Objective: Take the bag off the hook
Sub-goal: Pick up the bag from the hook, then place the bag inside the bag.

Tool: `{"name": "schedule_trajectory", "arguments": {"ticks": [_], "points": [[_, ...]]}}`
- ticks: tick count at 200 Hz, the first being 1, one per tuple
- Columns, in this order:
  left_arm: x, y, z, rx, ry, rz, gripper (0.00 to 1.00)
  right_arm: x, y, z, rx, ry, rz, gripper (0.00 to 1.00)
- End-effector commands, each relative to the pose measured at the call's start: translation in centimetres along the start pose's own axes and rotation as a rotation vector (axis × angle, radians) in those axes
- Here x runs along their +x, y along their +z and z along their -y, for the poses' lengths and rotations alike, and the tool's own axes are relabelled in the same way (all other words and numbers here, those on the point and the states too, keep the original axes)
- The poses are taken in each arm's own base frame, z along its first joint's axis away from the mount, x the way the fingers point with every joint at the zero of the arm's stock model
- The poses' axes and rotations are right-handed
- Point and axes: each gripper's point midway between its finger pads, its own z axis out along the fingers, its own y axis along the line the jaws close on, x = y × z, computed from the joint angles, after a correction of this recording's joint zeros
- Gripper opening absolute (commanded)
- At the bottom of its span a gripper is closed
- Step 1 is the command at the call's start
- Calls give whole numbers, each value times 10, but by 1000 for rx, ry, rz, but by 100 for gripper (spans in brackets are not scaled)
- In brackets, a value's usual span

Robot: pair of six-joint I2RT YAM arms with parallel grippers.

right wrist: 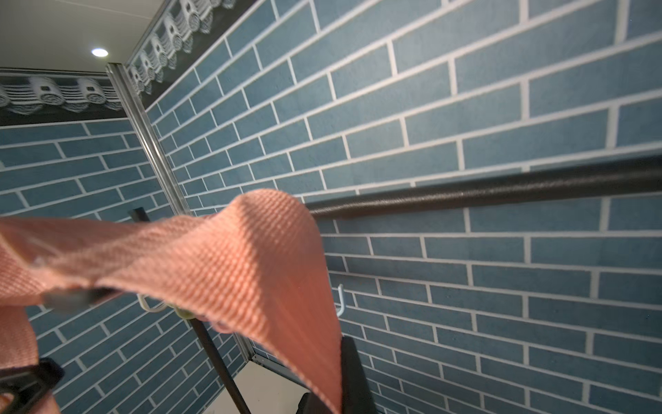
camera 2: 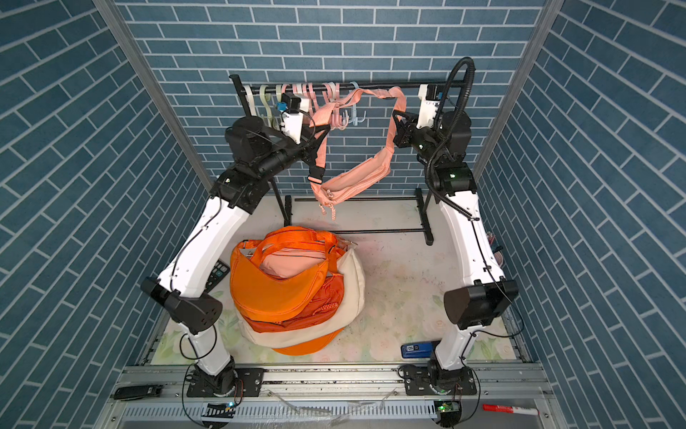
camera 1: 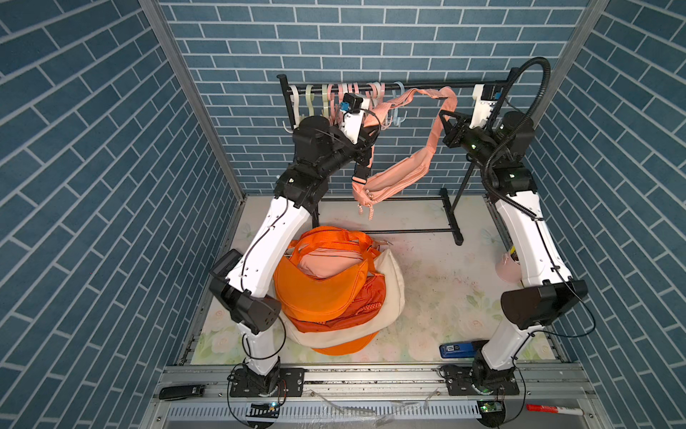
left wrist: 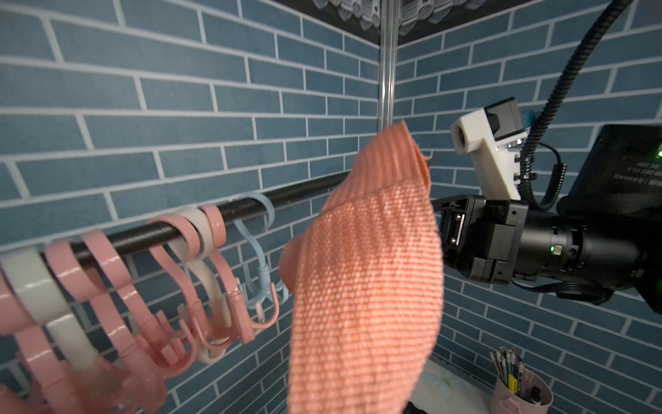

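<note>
The pink bag (camera 1: 393, 178) hangs in mid-air, clear of the counter (camera 1: 438, 282). Its body is slung at a slant, with the zip end lower and toward the left arm. We see its strap (left wrist: 365, 279) carried by both arms. The left gripper (camera 1: 368, 141) is closed on the strap just above the black buckle (camera 1: 361, 172). The right gripper (camera 1: 447, 120) is closed on the strap's other run, above the bag's higher end. Between the two grips the strap rises in a loose loop to the height of the rail (right wrist: 501, 190). In both wrist views the top of that loop stands above the rail and on its near side; whether it touches the rail we cannot tell. The blue hook (left wrist: 261, 286) hangs on the rail just beside the loop, toward the left arm. Further that way the pink and white hooks (left wrist: 211, 229) are bunched together on the rail. On the counter below, near the left arm, we see a pile of orange and cream bags (camera 1: 319, 293).
</note>
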Motion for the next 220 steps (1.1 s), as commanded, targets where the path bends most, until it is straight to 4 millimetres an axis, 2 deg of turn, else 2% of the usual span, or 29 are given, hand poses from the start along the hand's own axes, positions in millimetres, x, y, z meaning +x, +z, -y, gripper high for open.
{"name": "schedule_trajectory", "arguments": {"ticks": [1, 36, 75, 108, 143, 220], "points": [[-24, -23, 12, 30, 35, 54, 0, -29, -27, -24, -26, -87, 70, 0], [-43, -64, 22, 21, 25, 100, 0, -46, -64, -52, -44, -105, 121, 0], [-51, -103, 32, 10, 10, 113, 0, -62, -101, -93, -115, -102, 170, 0], [-57, -135, 43, 17, -6, 121, 0, -66, -126, -125, -184, -75, 176, 0], [-53, -172, 51, 2, -5, 115, 0, -69, -147, -153, -234, -61, 170, 0], [-42, -257, 70, -42, 14, 26, 0, -19, -162, -206, -315, -132, 24, 0]]}}
